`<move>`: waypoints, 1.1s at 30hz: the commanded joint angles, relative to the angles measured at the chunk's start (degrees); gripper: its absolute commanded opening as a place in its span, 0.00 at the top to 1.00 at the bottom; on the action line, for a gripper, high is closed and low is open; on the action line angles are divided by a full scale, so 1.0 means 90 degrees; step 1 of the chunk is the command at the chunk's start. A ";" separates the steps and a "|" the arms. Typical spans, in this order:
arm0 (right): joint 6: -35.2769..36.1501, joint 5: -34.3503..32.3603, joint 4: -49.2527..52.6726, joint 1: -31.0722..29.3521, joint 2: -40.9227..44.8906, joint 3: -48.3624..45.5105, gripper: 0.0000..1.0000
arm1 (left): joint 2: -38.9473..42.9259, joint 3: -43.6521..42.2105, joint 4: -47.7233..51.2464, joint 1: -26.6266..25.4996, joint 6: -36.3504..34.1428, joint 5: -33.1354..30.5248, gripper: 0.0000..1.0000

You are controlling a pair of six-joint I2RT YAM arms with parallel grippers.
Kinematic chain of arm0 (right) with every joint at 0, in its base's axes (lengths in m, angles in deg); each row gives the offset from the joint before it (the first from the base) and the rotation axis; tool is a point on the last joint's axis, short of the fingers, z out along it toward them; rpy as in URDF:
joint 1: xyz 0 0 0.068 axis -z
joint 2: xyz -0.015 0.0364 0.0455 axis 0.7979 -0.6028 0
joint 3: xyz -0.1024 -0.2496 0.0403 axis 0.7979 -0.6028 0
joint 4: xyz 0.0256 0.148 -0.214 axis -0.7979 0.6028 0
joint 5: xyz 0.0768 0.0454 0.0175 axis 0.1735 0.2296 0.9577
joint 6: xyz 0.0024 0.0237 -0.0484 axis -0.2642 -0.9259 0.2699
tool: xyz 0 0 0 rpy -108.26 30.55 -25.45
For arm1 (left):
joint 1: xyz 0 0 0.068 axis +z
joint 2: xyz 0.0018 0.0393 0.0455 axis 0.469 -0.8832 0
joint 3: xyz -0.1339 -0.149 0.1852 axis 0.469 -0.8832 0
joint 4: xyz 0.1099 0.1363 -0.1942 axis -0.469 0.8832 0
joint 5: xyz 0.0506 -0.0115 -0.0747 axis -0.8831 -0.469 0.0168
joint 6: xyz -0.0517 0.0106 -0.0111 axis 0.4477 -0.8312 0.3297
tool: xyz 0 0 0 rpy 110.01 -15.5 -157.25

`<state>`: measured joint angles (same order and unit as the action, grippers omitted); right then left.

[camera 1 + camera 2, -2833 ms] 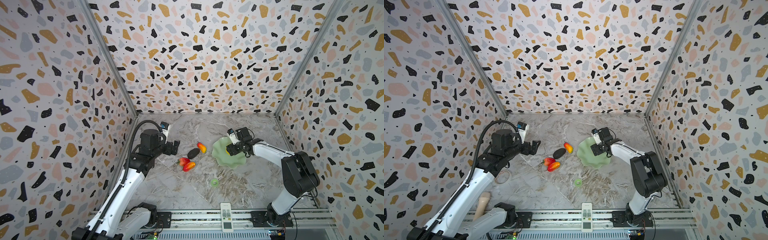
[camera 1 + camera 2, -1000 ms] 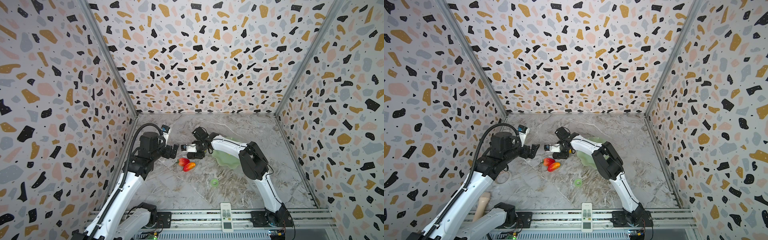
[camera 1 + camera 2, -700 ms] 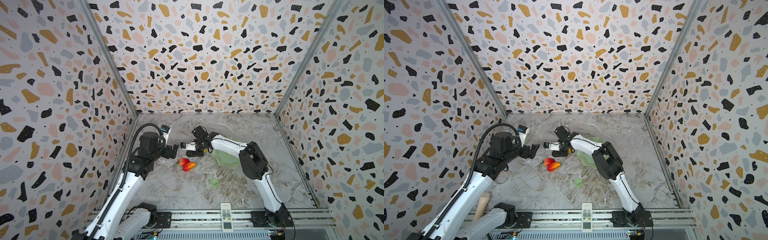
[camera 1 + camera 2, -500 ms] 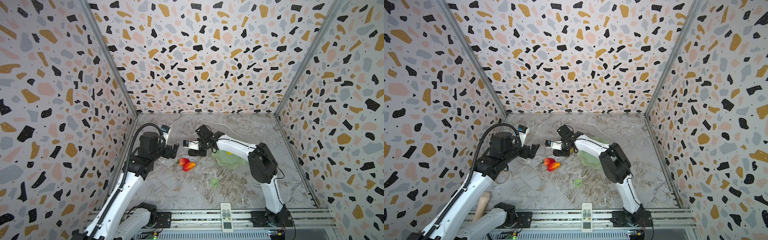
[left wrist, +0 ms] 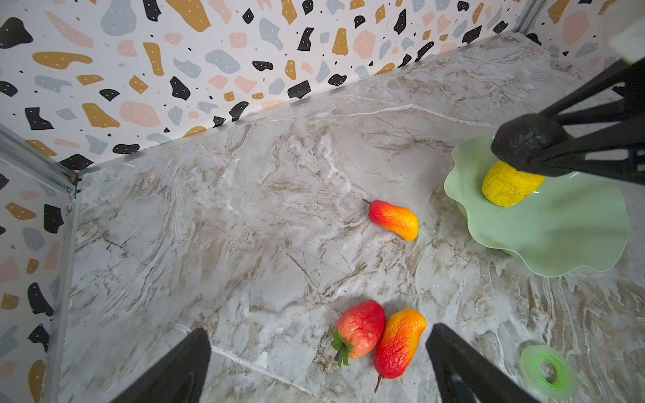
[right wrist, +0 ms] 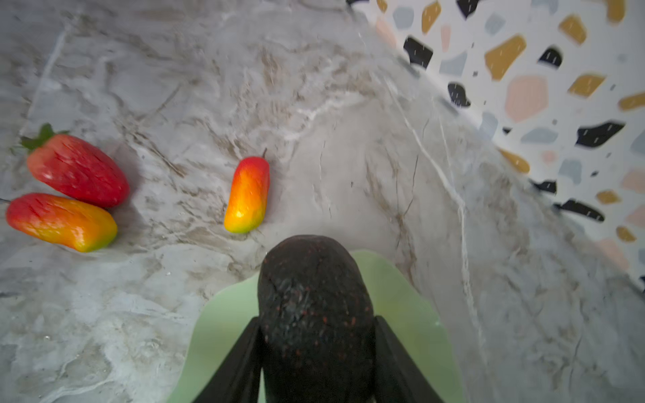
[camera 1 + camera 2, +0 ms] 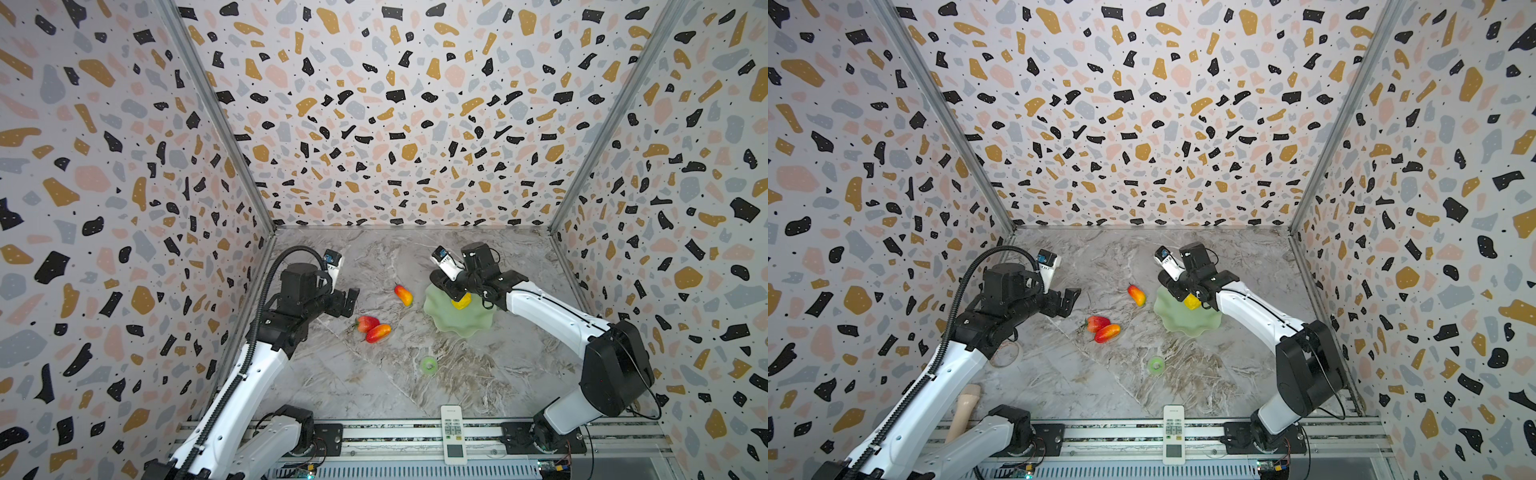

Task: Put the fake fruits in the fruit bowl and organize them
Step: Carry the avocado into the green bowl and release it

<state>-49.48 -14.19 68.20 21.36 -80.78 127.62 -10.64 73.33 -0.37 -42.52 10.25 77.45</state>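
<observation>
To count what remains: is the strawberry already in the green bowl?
No, the strawberry lies on the table against a red-orange fruit, away from the bowl.

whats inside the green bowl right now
The lumpy yellow fruit lies in the fruit bowl. The right gripper holds the blackish oval fruit above it, hiding part of the yellow fruit and bowl floor.

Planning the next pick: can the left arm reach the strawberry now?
Probably yes: the open, empty left tool hovers near the strawberry, nothing between; the red-orange fruit touching it crowds one side.
</observation>
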 commanded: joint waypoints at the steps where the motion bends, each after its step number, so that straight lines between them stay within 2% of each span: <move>1: -0.0542 -0.0166 -0.0298 -0.0047 0.0102 -0.0243 0.64 | -0.0034 0.0076 -0.0247 -0.0029 -0.0015 0.0096 0.00; 11: -0.0868 -0.0370 -0.0596 -0.0071 -0.0538 -0.0418 0.65 | 0.0150 0.0023 -0.0157 -0.0034 0.0008 0.0026 0.00; 20: -0.0905 -0.0775 -0.0661 -0.0259 -0.0777 -0.0546 0.61 | 0.0075 0.0050 -0.0176 -0.0031 0.0009 0.0056 0.00; 33: -0.0824 -0.1102 -0.0605 -0.0418 -0.0842 -0.0518 0.46 | 0.0086 0.0050 -0.0181 -0.0034 0.0014 0.0064 0.00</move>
<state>-56.76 -23.13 62.84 17.93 -89.94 122.59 -10.14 73.31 -0.37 -42.52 10.28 77.58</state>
